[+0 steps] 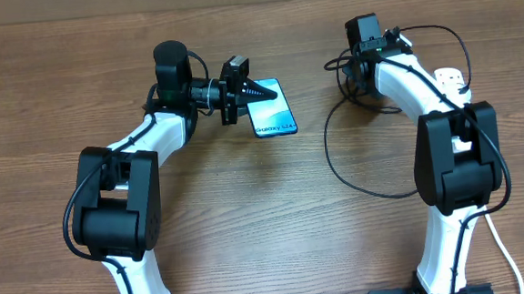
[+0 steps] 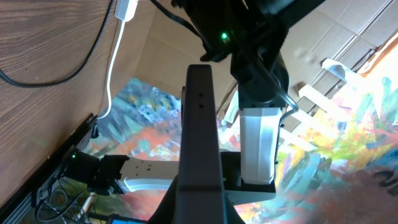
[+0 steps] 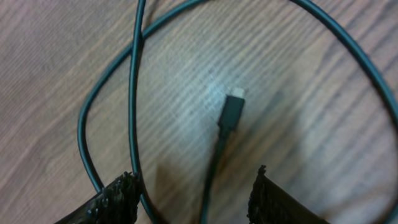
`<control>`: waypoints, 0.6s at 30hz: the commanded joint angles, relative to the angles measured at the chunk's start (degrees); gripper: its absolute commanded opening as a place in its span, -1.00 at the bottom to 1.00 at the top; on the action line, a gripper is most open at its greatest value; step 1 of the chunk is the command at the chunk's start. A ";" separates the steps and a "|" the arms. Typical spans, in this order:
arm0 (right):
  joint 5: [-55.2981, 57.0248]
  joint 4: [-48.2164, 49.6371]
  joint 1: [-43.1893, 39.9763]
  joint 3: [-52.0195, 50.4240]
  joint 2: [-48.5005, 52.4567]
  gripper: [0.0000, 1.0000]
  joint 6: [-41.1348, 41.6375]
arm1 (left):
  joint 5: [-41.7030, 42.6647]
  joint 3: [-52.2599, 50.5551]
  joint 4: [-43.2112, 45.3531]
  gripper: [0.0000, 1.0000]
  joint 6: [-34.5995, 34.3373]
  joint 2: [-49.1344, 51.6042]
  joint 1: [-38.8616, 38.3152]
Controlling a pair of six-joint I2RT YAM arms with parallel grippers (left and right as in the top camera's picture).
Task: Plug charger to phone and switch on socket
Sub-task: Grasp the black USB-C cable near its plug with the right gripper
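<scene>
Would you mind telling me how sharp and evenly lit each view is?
Overhead: sharp and evenly lit, the phone screen glowing bright. Left wrist: the left fingers loom dark and close. Right wrist: slightly blurred, a pale glare patch on the table around the charger tip, the right fingers dark at the bottom edge.

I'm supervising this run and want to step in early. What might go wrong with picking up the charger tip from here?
The right gripper straddles the charger behind its connector tip, so it may pinch cord, leaving the tip floppy. A loop of the cord runs by one finger and could get caught too. The left gripper, shut, is held well above the phone and is clear of it.
</scene>
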 commanded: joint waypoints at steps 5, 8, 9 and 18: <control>1.20 3.06 -0.31 1.55 4.76 0.10 0.28 | 0.90 1.49 0.39 -0.91 1.53 0.09 0.09; 1.16 2.82 -0.31 1.55 5.70 0.06 0.31 | 0.90 1.51 0.39 -0.92 1.53 0.09 0.09; 1.16 2.64 -0.28 1.53 6.05 0.02 0.28 | 0.90 1.49 0.39 -0.91 1.53 0.09 0.09; -1.27 0.17 -0.13 1.53 6.62 -0.69 0.04 | 0.90 1.49 0.39 -0.91 1.53 0.09 0.09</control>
